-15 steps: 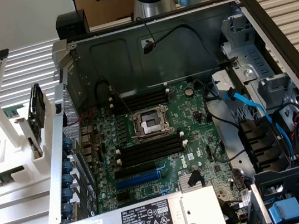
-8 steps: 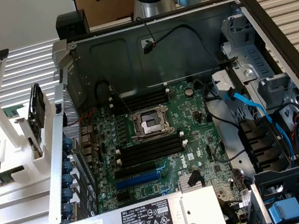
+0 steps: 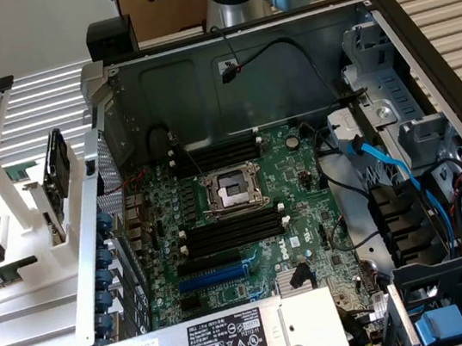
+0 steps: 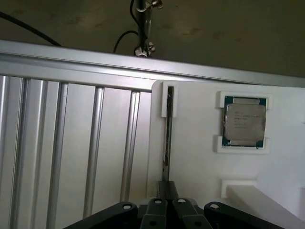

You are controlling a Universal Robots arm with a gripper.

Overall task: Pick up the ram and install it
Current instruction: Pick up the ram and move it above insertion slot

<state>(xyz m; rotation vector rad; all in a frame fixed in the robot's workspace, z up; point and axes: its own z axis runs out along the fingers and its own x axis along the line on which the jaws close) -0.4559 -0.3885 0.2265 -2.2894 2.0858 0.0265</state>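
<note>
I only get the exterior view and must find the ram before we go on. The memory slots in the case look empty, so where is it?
Observer: On the wrist view, the ram stands on edge in a narrow slot of a white holder.
Operator: How close are we to it?
Observer: The gripper is in line with that slot, at one end of the ram.
Operator: Anything else in there?
Observer: A processor chip lies flat in its own recess of the same holder.

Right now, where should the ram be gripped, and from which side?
Probably the ram by its exposed long edge, pinched across the flat faces, coming straight at the slot's open side: it stands edge-on in the white holder's narrow slot.
</note>
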